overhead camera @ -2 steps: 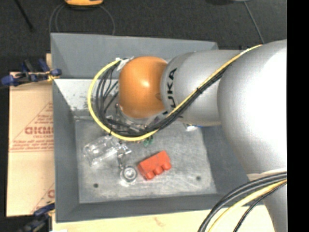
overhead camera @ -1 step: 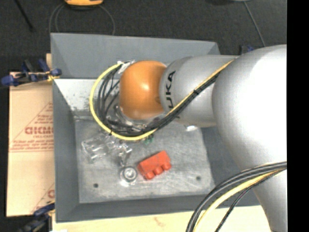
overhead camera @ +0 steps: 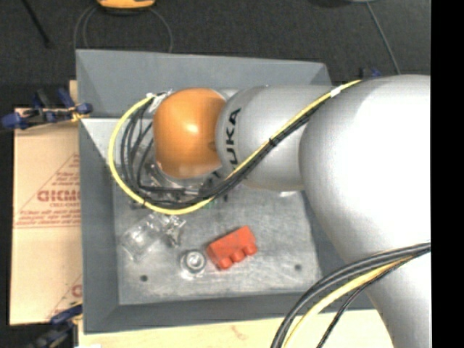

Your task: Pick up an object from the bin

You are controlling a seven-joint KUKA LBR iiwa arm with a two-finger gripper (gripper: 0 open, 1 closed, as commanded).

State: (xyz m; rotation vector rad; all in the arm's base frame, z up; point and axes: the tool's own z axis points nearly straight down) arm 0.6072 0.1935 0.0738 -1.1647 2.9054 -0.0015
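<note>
My gripper reaches down from under the orange wrist cover into the left half of the bin. A clear, crumpled plastic piece lies right at its tip, on its left, and the two seem to touch. A small round clear cap rests on the floor just below and right of the gripper. A red toy block with studs on its near side lies tilted to the right of the cap, apart from the gripper.
The arm and its looped yellow and black cables cover the upper and right parts of the bin. Bare grey floor shows along the front wall and to the right of the red block.
</note>
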